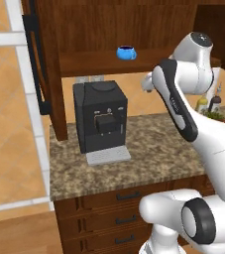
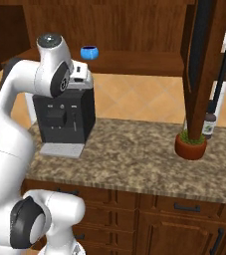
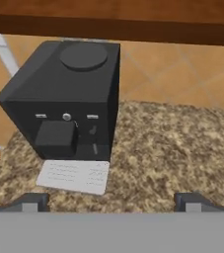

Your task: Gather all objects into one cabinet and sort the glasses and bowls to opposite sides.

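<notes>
A small bright blue mug (image 1: 126, 52) (image 2: 89, 52) stands on the bottom board of the open dark wooden cabinet (image 1: 79, 63) (image 2: 139, 62). The cabinet door (image 1: 40, 54) (image 2: 204, 64) with its long black bar handle is swung wide. My gripper (image 3: 111, 201) hangs in front of the cabinet and below the mug, over the counter, aimed down at the coffee machine. Its two fingertips (image 3: 30, 202) stand far apart with nothing between them: open. The glasses are out of view.
A black coffee machine (image 1: 100, 116) (image 2: 64, 114) (image 3: 66, 99) with a grey drip tray stands on the speckled stone counter (image 1: 153, 158) (image 2: 134, 154). A potted plant (image 2: 190, 144) and bottles (image 1: 208, 103) (image 2: 208, 124) sit further right. Drawers run below.
</notes>
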